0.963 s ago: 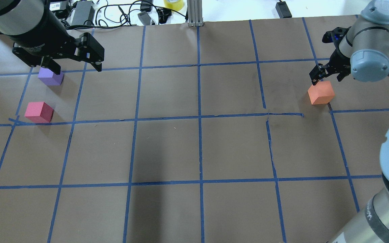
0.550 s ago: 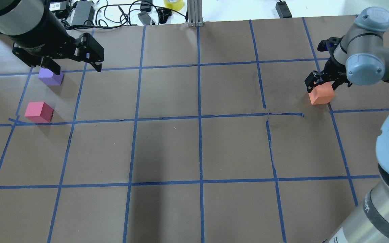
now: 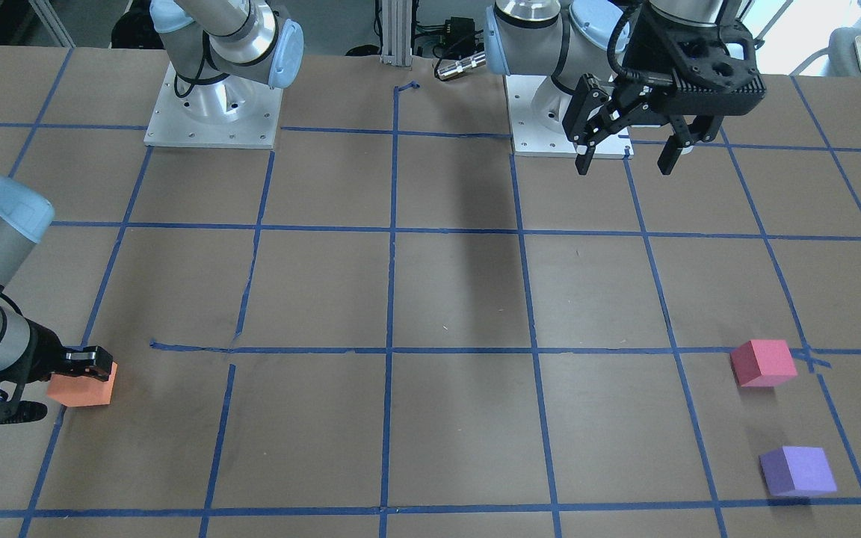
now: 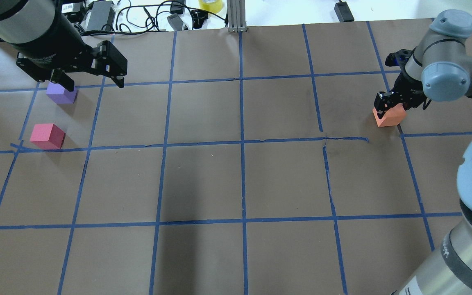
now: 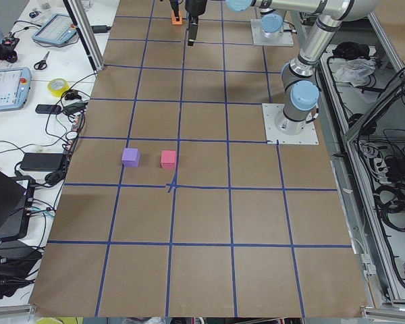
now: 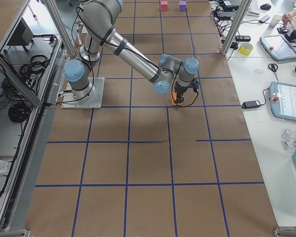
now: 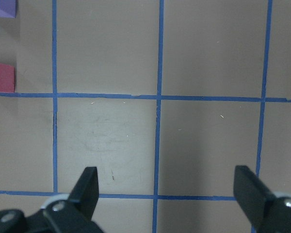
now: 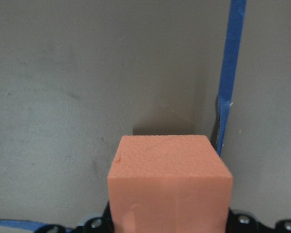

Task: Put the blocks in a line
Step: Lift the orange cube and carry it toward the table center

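Observation:
The orange block [image 4: 391,118] sits on the table at the right, and also shows in the front view [image 3: 83,390] and large in the right wrist view [image 8: 169,194]. My right gripper [image 4: 392,107] is down around it, fingers closed against two of its sides. The pinkish-red block [image 4: 47,136] and the purple block [image 4: 61,94] sit close together at the far left, also seen in the front view, pinkish-red [image 3: 763,363] and purple [image 3: 798,471]. My left gripper [image 4: 92,82] hangs open and empty well above the table, near the purple block in the overhead view.
Brown paper with a blue tape grid [image 4: 242,143] covers the table. Cables, power bricks and a yellow tape roll [image 4: 210,5] lie beyond the far edge. A metal post [image 4: 236,16] stands at the far middle. The arm bases [image 3: 210,104] are on the robot's side.
My right gripper has come down from just behind the orange block to sit around it, and its fingers have drawn in against it. The left arm has not moved.

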Controlling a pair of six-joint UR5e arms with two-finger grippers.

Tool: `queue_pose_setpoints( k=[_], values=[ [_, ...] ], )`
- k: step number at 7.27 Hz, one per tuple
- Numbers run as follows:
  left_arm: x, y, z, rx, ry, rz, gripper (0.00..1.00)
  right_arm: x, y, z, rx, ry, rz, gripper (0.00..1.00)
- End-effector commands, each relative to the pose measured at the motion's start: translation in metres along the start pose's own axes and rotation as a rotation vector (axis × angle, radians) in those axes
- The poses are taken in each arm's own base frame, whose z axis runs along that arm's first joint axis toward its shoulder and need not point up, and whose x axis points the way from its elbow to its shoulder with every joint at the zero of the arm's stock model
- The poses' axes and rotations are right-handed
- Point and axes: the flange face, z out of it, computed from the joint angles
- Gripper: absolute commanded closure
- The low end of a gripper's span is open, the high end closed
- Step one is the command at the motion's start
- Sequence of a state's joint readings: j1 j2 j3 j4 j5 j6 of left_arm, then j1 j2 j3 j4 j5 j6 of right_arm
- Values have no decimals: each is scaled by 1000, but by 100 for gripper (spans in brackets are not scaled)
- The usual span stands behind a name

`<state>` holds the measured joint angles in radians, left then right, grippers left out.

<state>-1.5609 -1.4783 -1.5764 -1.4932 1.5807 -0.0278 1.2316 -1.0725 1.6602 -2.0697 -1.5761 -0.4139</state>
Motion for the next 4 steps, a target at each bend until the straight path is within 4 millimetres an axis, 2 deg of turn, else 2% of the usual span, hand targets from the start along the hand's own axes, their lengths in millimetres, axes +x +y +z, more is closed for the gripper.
queue_pose_setpoints(
  k=[1, 2, 3, 4],
  values=[
    [0, -1, 2, -3, 1, -5, 0, -14, 2, -56, 32, 32, 43, 100],
    [1, 1, 0, 0, -2, -1, 0, -65, -7, -89, 46, 46, 56, 100],
    [1, 0, 1, -2, -1, -1, 0, -130, -19, -108, 73, 63, 52, 100],
    [0, 0, 0, 1, 1, 1, 0, -187, -23, -116, 96, 61, 85, 100]
  ],
)
